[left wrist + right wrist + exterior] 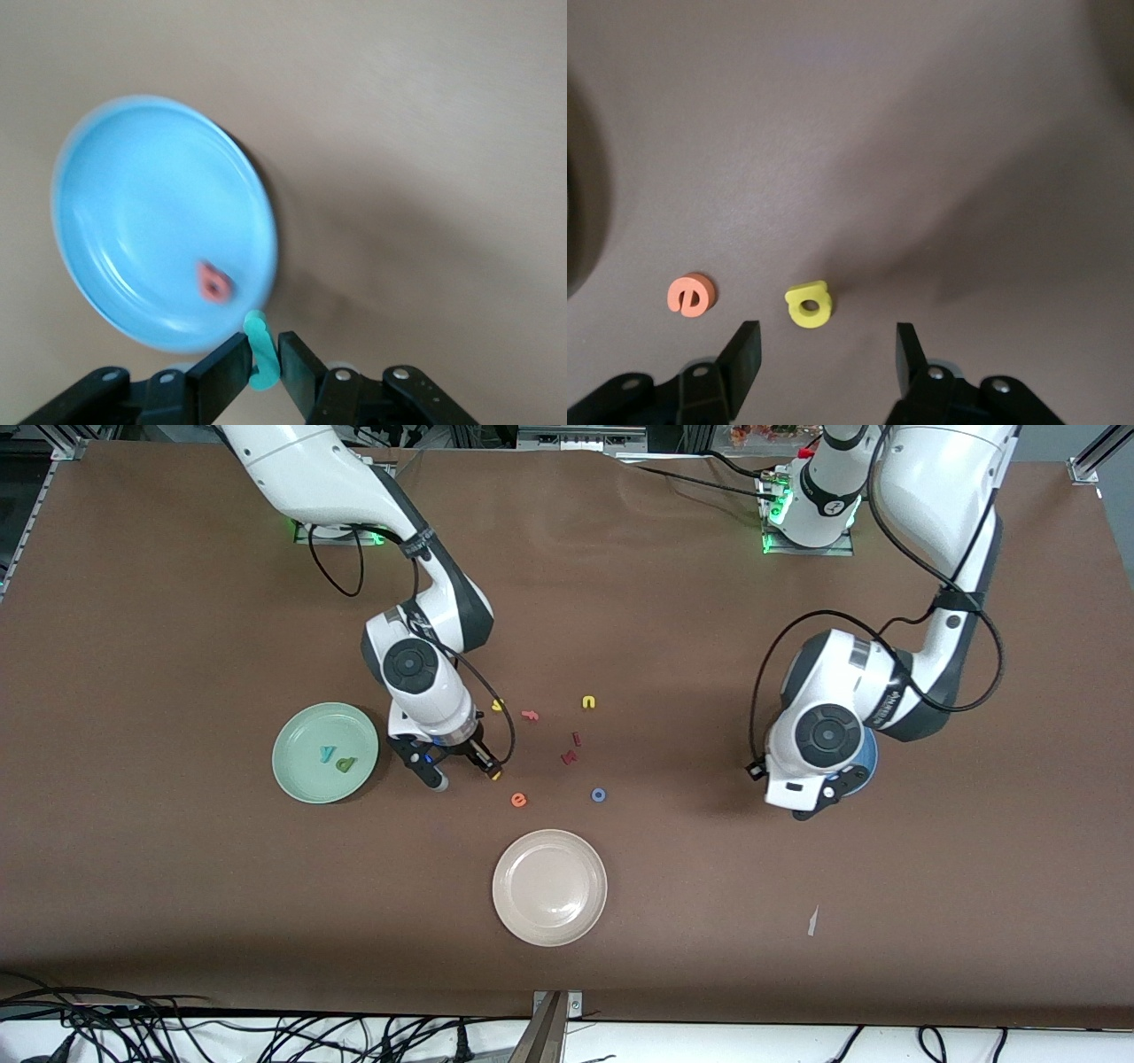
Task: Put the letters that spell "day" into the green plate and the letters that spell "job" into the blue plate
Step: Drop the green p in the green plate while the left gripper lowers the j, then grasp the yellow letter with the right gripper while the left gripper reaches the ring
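three plates (549,887) (one beige), two arms (425,682)

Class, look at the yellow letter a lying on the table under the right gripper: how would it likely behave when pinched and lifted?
The yellow a looks like thick foam, so probably very light and slightly squashy. It lies flat, so rolling seems unlikely. Being tiny between the right gripper's open jaws, it may twist if pinched off-centre.
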Controlling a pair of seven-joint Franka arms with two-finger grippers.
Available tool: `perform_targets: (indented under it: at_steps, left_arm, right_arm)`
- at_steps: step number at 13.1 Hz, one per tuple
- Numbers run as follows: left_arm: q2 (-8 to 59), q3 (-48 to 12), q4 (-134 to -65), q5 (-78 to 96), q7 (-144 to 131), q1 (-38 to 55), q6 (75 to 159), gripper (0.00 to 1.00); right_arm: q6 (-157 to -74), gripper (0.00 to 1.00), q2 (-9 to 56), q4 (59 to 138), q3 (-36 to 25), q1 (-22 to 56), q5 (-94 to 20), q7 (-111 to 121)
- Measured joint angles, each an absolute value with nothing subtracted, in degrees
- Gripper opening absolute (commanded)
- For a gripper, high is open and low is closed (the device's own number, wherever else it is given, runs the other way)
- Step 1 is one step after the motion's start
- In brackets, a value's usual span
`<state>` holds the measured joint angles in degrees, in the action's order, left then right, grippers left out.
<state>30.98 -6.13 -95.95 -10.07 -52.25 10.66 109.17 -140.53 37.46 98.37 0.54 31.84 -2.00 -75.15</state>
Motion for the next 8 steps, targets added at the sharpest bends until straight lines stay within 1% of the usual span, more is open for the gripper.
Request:
perform_targets:
  at_steps: [1, 3, 7, 8]
  left_arm:
    - [30.3, -6.1, -97.7, -10.8, -50.2, 9.4, 110.6, 0.0]
    - [27.9, -6.2, -103.7, -11.1, -48.0, 7.7, 117.4, 0.0]
    - [22.2, -6.2, -119.8, -13.7, -47.0, 6.1, 132.0, 0.01]
    - [21.6, -6.2, -122.9, -14.5, -46.9, 5.6, 133.8, 0.53]
  right_arm:
    - [-140.5, 0.7, 38.8, 97.4, 0.2, 32.5, -2.0, -75.5]
    - [-140.7, 0.69, 40.6, 96.5, -0.2, 33.4, -1.6, -76.1]
    - [-142.2, 0.68, 42.3, 96.4, -0.3, 33.8, -0.3, -77.2]
    - [-142.4, 0.67, 42.5, 96.3, -0.3, 33.8, -0.2, -77.2]
